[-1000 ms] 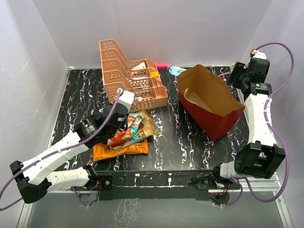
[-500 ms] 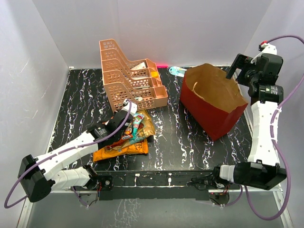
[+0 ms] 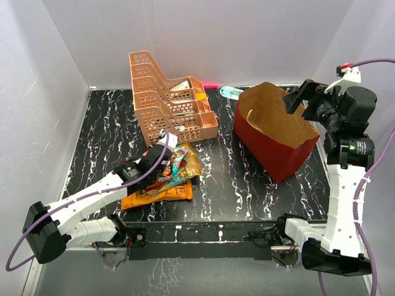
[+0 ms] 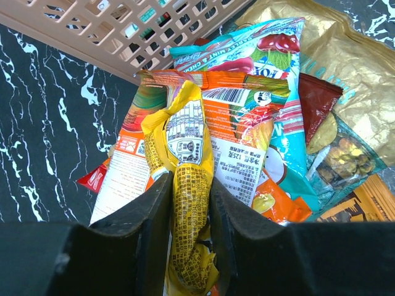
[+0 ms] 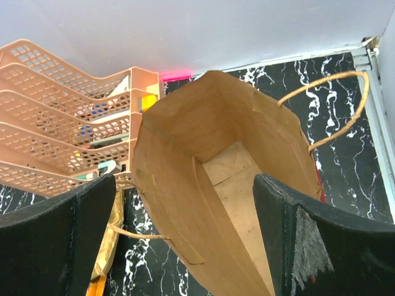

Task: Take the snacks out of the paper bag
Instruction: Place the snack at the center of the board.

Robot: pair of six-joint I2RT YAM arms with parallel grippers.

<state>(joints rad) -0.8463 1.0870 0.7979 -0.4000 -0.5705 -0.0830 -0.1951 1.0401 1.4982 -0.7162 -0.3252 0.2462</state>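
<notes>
The left gripper [image 4: 188, 191] is clamped on a crumpled yellow packet [image 4: 185, 148] atop the snacks [image 3: 168, 179]. These form a heap of teal, orange, red and gold packets on the table [image 3: 234, 185], just in front of the rack [image 3: 166, 92]. The bag [image 3: 274, 148] stands well to the right of the heap, mouth up, its brown floor showing. The right gripper [image 5: 184, 182] hangs over that mouth, jaws spread wide, holding nothing.

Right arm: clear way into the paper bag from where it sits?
Probably yes. The right gripper hangs open just above the paper bag, whose mouth gapes toward it with nothing across the opening. The part of the bag floor in view looks bare, though.
</notes>
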